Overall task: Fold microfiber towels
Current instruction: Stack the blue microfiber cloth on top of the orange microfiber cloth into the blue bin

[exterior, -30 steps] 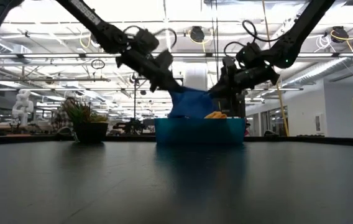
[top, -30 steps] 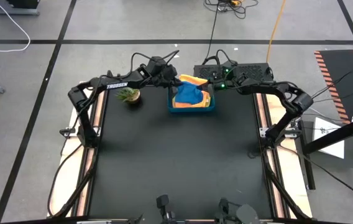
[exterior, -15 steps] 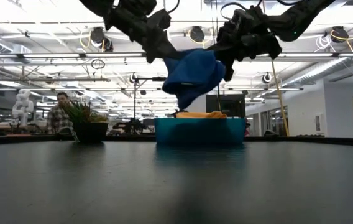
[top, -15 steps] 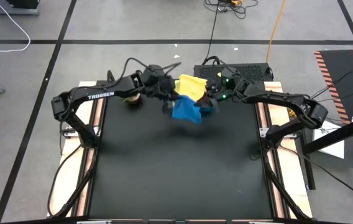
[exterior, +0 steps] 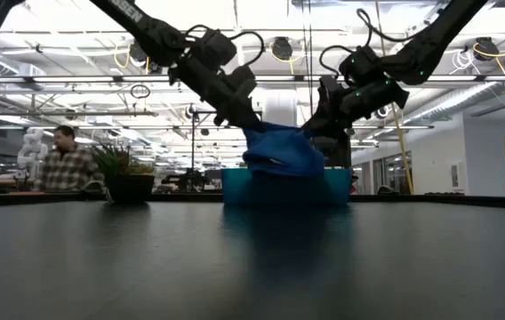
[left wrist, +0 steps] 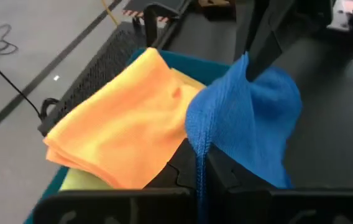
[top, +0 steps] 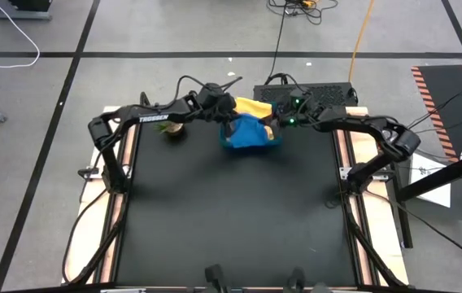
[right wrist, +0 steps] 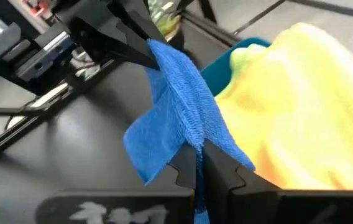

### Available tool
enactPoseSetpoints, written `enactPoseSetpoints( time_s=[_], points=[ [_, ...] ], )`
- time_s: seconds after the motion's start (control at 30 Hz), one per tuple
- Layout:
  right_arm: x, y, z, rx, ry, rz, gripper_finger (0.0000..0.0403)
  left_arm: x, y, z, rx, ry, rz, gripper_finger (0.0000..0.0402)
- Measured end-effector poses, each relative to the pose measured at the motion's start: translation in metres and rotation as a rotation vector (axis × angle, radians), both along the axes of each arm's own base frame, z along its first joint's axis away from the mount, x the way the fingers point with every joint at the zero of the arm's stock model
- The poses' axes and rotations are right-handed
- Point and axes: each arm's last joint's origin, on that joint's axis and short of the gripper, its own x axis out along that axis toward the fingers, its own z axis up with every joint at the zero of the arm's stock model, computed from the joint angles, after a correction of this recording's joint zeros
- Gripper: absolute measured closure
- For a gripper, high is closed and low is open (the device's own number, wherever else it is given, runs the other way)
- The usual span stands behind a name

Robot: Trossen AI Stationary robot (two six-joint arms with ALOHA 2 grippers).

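Both grippers are clamped shut on the blue towel (top: 250, 130): the left gripper (top: 229, 114) pinches one top corner, the right gripper (top: 273, 124) the opposite one; the wrist views show the cloth nipped between each pair of closed fingers. Half a second ago the towel hung high, well clear of the blue tray (top: 251, 145), out over the black table (top: 231, 220); it now sits lower and back at the tray, its lower edge draping over the tray's front wall in the low view; the arms have dropped and drawn back with it. The orange towel (left wrist: 123, 118) and the yellow towel (right wrist: 301, 112) lie stacked in the tray. Judgement: the lift has not carried the towel to open table; no fold is yet begun; the cloth needs to come forward and be spread flat. A potted plant (top: 167, 125) stands just beside the left arm.
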Motion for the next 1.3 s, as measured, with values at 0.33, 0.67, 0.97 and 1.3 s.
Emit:
enactPoseSetpoints(
  time_s=[0.33, 0.67, 0.97, 1.3],
  points=[
    [-0.004, -0.012, -0.001, -0.051, -0.019, -0.063, 0.0403, 0.0, 0.016, 0.001, 0.06, -0.069, 0.03, 0.0399],
    [-0.007, -0.014, -0.006, -0.112, 0.072, -0.118, 0.04, 0.007, 0.022, -0.024, 0.056, -0.028, 0.021, 0.0392],
    [-0.01, -0.017, -0.008, -0.206, 0.147, -0.175, 0.0342, 0.007, 0.029, -0.032, 0.12, 0.011, 0.105, 0.0316],
    [-0.012, -0.014, 0.004, -0.244, 0.113, -0.177, 0.0219, 0.001, 0.024, -0.009, 0.177, -0.008, 0.094, 0.0223]
  ],
)
